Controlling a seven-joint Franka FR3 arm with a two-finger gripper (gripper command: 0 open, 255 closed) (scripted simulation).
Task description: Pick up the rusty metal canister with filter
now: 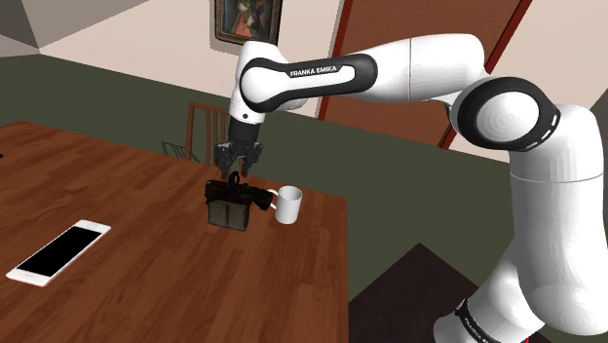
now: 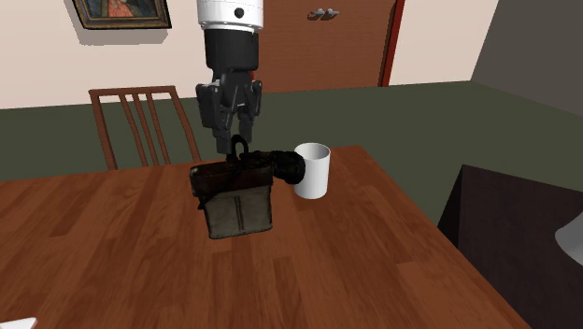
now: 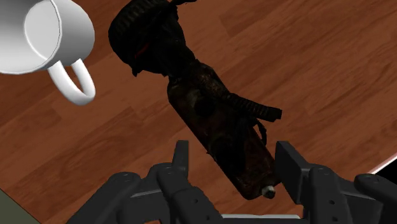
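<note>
The step in hand looks like the last of the approach, just before the grasp. The gripper (image 2: 232, 140) hangs straight above the canister (image 2: 238, 201), which sits on the table (image 2: 112, 271) near the middle of the second exterior view, just left of a white mug (image 2: 313, 170). In the wrist view the fingers (image 3: 182, 162) stand apart with one end of the canister's body between them. Neither visibly presses on it, so nothing is held. As I judge it, the next move calls for a short drop, a squeeze across the body, then a lift that keeps clear of the mug. The canister is dark and boxy, with a mottled brown-black surface that looks rough and corroded. It has a thin looped handle on top and a stubby black ribbed filter jutting from its side, close beside the mug. The mug is smooth, plain white and round with a loop handle. The table is glossy reddish wood with visible grain.
</note>
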